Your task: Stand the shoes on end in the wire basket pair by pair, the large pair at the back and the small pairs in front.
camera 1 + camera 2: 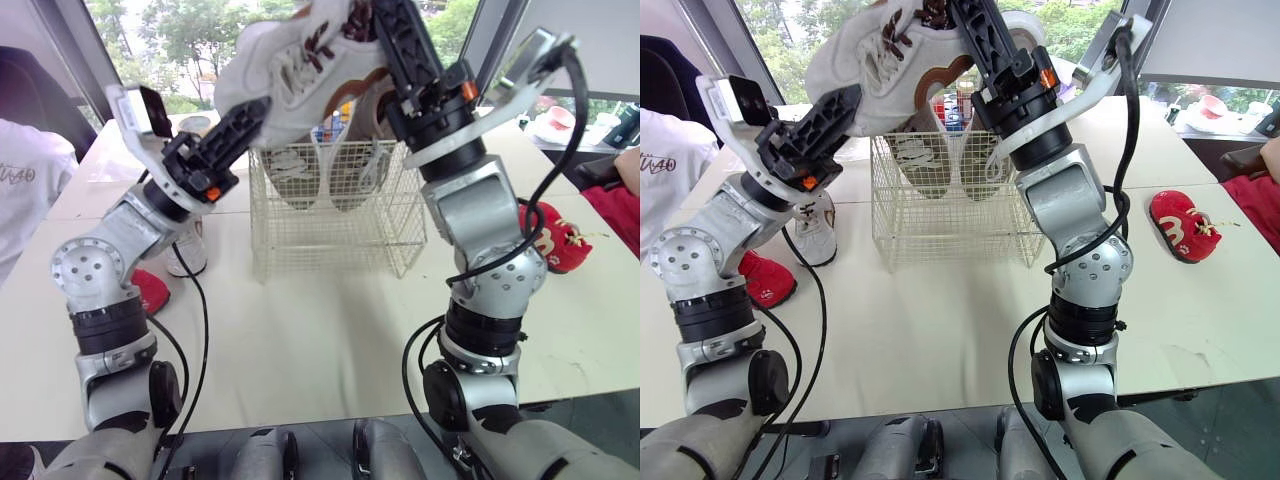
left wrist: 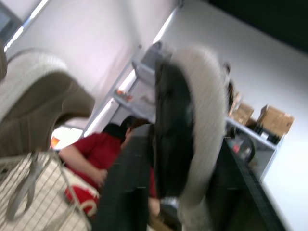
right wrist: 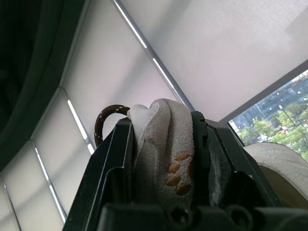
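Right gripper clamped at collar, left gripper (image 1: 840, 108) letting go at toe of white sneaker (image 1: 300, 60), top centre over wire basket (image 1: 335, 235).

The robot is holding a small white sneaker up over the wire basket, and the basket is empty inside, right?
Not quite: the white wire basket is not empty. The right eye view shows pale grey sneakers already standing on end inside it. The small white lace-up sneaker is indeed held up over it.
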